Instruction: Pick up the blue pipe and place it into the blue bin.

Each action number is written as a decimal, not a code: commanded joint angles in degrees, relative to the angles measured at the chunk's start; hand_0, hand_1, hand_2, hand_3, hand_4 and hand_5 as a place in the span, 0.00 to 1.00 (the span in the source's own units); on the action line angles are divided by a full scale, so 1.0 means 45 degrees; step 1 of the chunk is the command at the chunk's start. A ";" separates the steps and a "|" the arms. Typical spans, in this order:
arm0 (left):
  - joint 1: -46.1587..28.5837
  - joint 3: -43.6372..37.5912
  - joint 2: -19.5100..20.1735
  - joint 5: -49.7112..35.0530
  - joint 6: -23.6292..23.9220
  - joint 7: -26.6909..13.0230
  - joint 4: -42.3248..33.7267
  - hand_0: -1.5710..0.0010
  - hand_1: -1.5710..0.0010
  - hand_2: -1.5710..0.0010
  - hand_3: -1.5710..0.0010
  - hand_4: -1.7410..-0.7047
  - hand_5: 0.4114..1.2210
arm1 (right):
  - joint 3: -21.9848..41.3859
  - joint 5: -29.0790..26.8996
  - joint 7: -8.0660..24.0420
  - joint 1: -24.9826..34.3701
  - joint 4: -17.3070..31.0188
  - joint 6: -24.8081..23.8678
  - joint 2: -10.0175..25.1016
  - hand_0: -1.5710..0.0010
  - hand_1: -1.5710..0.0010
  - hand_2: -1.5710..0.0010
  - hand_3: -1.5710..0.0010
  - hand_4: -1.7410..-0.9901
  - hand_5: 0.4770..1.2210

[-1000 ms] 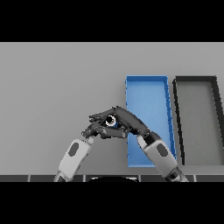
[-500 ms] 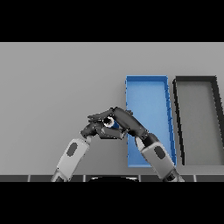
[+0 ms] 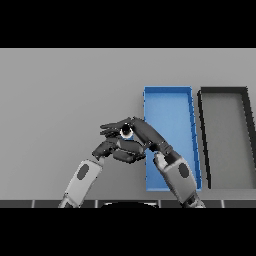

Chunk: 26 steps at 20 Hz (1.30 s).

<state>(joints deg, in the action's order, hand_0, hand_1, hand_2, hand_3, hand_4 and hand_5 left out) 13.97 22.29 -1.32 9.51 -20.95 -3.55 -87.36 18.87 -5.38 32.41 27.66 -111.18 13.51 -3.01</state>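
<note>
grey table [image 3: 50, 100], hands [image 3: 137, 137] cupping pipe [image 3: 126, 132]

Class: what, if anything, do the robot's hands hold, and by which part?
Both hands, left hand and right hand, close around the small blue pipe; only its round end shows.

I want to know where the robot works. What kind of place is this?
Probably a sorting workbench. There is a plain grey table with a blue bin and a black bin side by side. Both hands, left hand and right hand, meet around a small blue pipe.
</note>
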 commanded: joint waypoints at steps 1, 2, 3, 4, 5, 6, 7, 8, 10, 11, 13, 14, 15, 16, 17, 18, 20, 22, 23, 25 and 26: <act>0.0071 -0.0050 0.0041 -0.0059 -0.0045 -0.0089 -0.0050 0.99 0.99 0.99 0.99 0.80 0.07 | -0.0466 -0.0697 0.0211 0.0268 -0.0276 -0.0064 -0.0003 0.00 0.00 0.00 0.00 0.00 1.00; 0.0058 0.0009 -0.0002 0.0000 -0.0039 -0.0188 0.0037 0.99 0.99 0.99 0.99 0.80 0.06 | -0.0762 -0.1042 0.0507 0.0774 -0.0390 -0.0189 0.0110 0.00 0.00 0.00 0.00 0.00 1.00; 0.0073 -0.0020 -0.0037 -0.0021 0.0005 -0.0219 0.0029 0.99 0.99 0.99 0.99 0.80 0.05 | -0.0889 -0.1670 0.0560 0.1250 -0.0223 -0.0628 0.0405 0.00 0.00 0.00 0.00 0.00 1.00; 0.0148 -0.0018 -0.0027 0.0019 -0.0022 -0.0160 0.0173 0.99 0.99 1.00 1.00 0.80 0.05 | -0.0938 -0.2270 0.0557 0.1880 -0.0051 -0.1168 0.0863 0.00 0.00 0.00 0.00 0.00 1.00; 0.0167 -0.0027 -0.0011 -0.0050 -0.0095 -0.0250 0.0093 1.00 1.00 1.00 1.00 0.81 0.04 | -0.1303 -0.2894 0.0549 0.2632 0.0132 -0.1307 0.1220 0.00 0.00 0.00 0.00 0.00 1.00; 0.0134 -0.0079 0.0060 -0.0146 -0.0165 -0.0191 0.0024 1.00 1.00 1.00 1.00 0.81 0.04 | -0.1711 -0.3512 0.0528 0.3190 0.0115 -0.1336 0.1733 0.00 0.00 0.00 0.00 0.00 1.00; 0.0085 -0.0049 0.0022 -0.0197 -0.0215 -0.0395 0.0005 1.00 1.00 1.00 1.00 0.81 0.03 | -0.2058 -0.4053 0.0531 0.3966 0.0281 -0.1700 0.2053 0.00 0.00 0.00 0.00 0.00 1.00; 0.0092 -0.0036 -0.0019 -0.0133 -0.0140 -0.0473 0.0003 1.00 1.00 1.00 1.00 0.81 0.03 | -0.2568 -0.4103 0.0513 0.4664 0.0399 -0.2032 0.2498 0.00 0.00 0.00 0.00 0.00 1.00; 0.0098 -0.0083 -0.0023 -0.0173 -0.0126 -0.0665 -0.0031 1.00 1.00 1.00 1.00 0.81 0.03 | -0.3399 -0.3792 0.0555 0.5471 0.0609 -0.2889 0.3506 0.00 0.00 0.00 0.00 0.00 1.00; 0.0113 -0.0050 -0.0046 -0.0143 -0.0135 -0.0677 0.0011 1.00 1.00 1.00 1.00 0.81 0.02 | -0.3675 -0.3667 0.0558 0.5763 0.1001 -0.3253 0.4012 0.00 0.00 0.00 0.00 0.00 1.00; -0.0044 -0.0038 0.0149 -0.0075 -0.0158 -0.0473 -0.0118 1.00 1.00 1.00 1.00 0.82 0.02 | -0.4260 -0.3715 0.0563 0.5798 0.1565 -0.3458 0.4775 0.00 0.00 0.00 0.00 0.00 1.00; 0.0020 -0.0069 0.0096 -0.0098 -0.0124 -0.0664 -0.0124 1.00 1.00 1.00 1.00 0.82 0.01 | -0.4542 -0.3854 0.0560 0.5788 0.1831 -0.3528 0.5200 0.00 0.00 0.00 0.00 0.00 1.00; -0.0109 -0.0023 0.0124 -0.0173 -0.0196 -0.0566 -0.0267 1.00 1.00 1.00 1.00 0.82 0.00 | -0.4864 -0.3794 0.0563 0.5704 0.2128 -0.3568 0.5498 0.00 0.00 0.00 0.00 0.00 1.00; 0.0012 -0.0086 0.0106 -0.0168 -0.0137 -0.0581 -0.0252 1.00 1.00 1.00 1.00 0.82 0.00 | -0.5102 -0.3668 0.0507 0.5434 0.2335 -0.3374 0.5744 0.00 0.00 0.00 0.00 0.00 1.00; 0.0028 -0.0080 0.0178 -0.0149 -0.0143 -0.0608 -0.0371 1.00 1.00 1.00 1.00 0.83 0.00 | -0.5281 -0.3464 0.0548 0.4828 0.2301 -0.3309 0.5946 0.00 0.00 0.00 0.00 0.00 1.00; 0.0049 -0.0049 0.0228 -0.0003 -0.0079 -0.0559 -0.0327 1.00 1.00 1.00 1.00 0.83 0.00 | -0.5451 -0.3454 0.0563 0.4403 0.2225 -0.3241 0.6211 0.00 0.00 0.00 0.00 0.00 1.00; 0.0099 -0.0126 0.0365 0.0030 -0.0112 -0.0499 -0.0198 1.00 1.00 1.00 1.00 0.84 0.00 | -0.5689 -0.3799 0.0563 0.3180 0.1941 -0.3512 0.6556 0.00 0.00 0.00 0.00 0.00 1.00; 0.0098 -0.0078 0.0330 0.0054 -0.0117 -0.0287 -0.0112 1.00 1.00 1.00 1.00 0.84 0.01 | -0.5727 -0.3921 0.0563 0.2122 0.1747 -0.3789 0.6749 0.00 0.00 0.00 0.00 0.00 1.00; -0.0031 -0.0029 0.0359 0.0042 -0.0146 -0.0198 -0.0184 1.00 1.00 1.00 1.00 0.85 0.01 | -0.5802 -0.4009 0.0564 0.1411 0.1588 -0.3652 0.6767 0.00 0.00 0.00 0.00 0.00 1.00; -0.0173 0.0075 0.0255 0.0119 -0.0069 -0.0261 -0.0135 1.00 1.00 1.00 1.00 0.84 0.01 | -0.5633 -0.3853 0.0563 0.0033 0.1131 -0.4025 0.6687 0.00 0.00 0.00 0.00 0.00 1.00; -0.0195 0.0030 0.0263 0.0004 -0.0104 -0.0296 -0.0229 1.00 1.00 1.00 1.00 0.84 0.01 | -0.5523 -0.3968 0.0563 -0.0643 0.0813 -0.4176 0.6817 0.00 0.00 0.00 0.00 0.00 1.00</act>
<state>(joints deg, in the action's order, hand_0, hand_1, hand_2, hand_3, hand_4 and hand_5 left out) 13.07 22.41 -0.12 9.51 -21.40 -4.75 -88.39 -5.96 -23.24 34.94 24.67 -107.51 -5.17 27.67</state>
